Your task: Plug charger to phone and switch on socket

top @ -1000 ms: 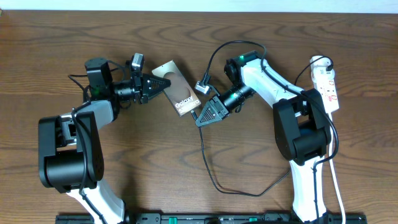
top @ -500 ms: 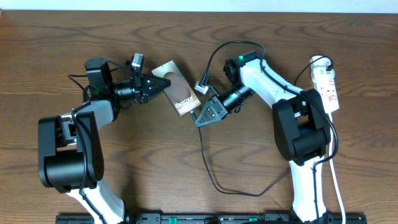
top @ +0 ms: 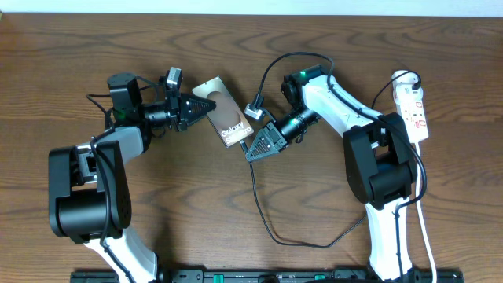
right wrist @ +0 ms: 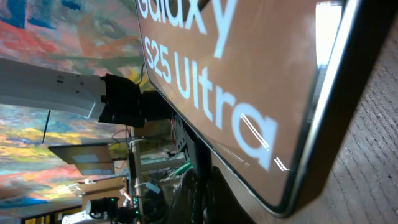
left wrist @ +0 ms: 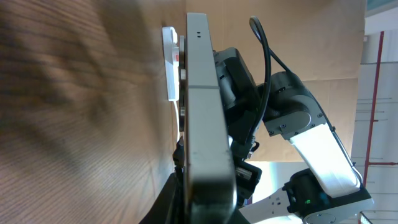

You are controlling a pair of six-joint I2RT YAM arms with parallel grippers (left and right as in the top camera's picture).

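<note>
The phone is held tilted above the wooden table, with its white "Galaxy" label toward the lower right end. My left gripper is shut on its upper left end. In the left wrist view the phone is edge-on between the jaws. My right gripper is shut on the charger's plug tip, right at the phone's lower right end. The black charger cable trails from it toward the front. The right wrist view shows the phone's label face very close, beside the dark fingers. The white socket lies at the far right.
A thicker black robot cable loops above the right arm behind the phone. The socket's white cord runs down the right side past the right arm's base. The left arm's base stands at the front left.
My right gripper has edged slightly left toward the phone's lower end with the plug. The left gripper and the phone have stayed in place.
</note>
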